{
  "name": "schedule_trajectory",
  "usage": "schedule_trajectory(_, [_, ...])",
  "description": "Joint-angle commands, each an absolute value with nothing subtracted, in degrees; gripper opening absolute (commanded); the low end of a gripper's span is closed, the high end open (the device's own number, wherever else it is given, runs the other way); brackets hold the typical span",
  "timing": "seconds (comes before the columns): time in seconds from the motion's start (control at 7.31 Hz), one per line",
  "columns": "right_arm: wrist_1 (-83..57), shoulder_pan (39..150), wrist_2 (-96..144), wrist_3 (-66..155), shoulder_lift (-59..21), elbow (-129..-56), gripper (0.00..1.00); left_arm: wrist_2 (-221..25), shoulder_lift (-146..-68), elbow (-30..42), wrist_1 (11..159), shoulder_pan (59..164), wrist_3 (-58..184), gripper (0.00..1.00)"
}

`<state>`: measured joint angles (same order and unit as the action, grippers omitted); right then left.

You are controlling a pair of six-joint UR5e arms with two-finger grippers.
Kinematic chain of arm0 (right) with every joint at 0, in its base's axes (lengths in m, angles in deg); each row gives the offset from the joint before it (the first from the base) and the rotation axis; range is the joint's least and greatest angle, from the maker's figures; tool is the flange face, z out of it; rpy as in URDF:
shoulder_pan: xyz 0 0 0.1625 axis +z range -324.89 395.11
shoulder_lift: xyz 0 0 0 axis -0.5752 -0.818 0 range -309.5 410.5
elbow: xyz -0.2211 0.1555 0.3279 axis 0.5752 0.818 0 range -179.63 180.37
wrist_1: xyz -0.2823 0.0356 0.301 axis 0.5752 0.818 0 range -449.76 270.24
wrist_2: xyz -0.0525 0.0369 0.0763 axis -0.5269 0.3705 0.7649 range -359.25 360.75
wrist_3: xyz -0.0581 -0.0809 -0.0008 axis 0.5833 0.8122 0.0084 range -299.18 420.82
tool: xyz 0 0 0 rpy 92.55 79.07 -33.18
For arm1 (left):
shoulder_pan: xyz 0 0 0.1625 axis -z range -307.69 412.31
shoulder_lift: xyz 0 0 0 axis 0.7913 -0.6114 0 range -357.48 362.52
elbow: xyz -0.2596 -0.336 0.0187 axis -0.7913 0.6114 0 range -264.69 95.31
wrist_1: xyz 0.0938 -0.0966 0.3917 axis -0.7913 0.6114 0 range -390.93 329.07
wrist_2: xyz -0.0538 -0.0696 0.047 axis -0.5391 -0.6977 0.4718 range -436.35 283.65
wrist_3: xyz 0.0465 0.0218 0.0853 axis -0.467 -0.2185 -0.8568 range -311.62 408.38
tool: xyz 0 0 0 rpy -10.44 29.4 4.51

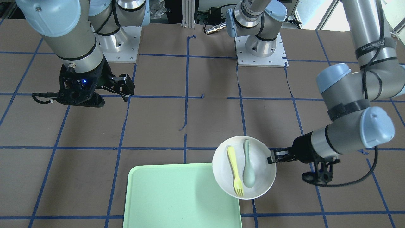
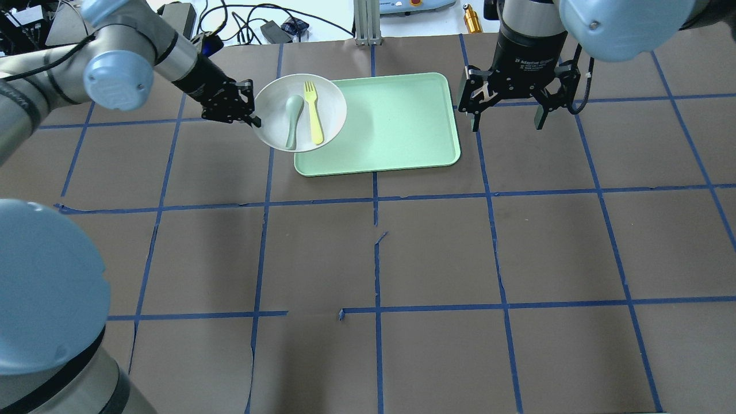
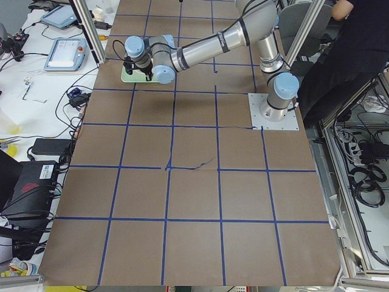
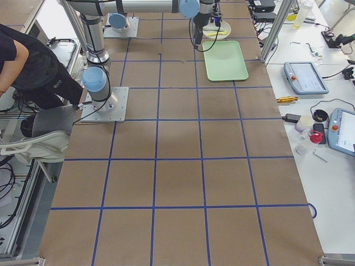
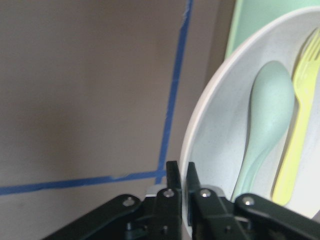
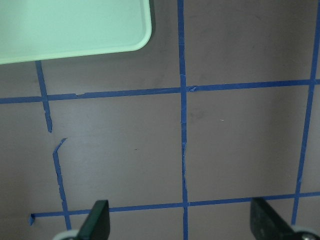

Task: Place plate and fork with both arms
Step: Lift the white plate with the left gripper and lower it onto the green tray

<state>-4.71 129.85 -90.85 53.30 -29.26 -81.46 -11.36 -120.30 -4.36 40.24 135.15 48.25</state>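
The off-white plate overlaps the left side of the mint-green tray. The pale yellow fork and a grey-green spoon lie side by side in it. My left gripper is shut on the plate's rim on the side away from the tray; the left wrist view shows its fingers pinching the rim of the plate. The plate hangs in the air and does not rest on the tray. My right gripper is open and empty, hovering just right of the tray.
The brown table surface carries a grid of blue tape lines. The right wrist view shows the tray's corner and bare taped surface below the gripper. Cables and devices lie beyond the far edge.
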Motion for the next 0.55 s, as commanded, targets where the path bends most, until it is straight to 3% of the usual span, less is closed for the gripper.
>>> schedule_trajectory(0.0, [-4.77, 129.77, -90.83, 53.27, -29.22, -81.46, 1.00, -12.02, -128.84, -12.41, 36.14, 140.88, 51.63, 0.00])
schedule_trajectory(0.41, [-4.86, 129.86, -90.74, 53.09, -29.13, -81.46, 1.00, -11.49, -133.96, -15.87, 34.64, 144.32, 53.64, 0.00])
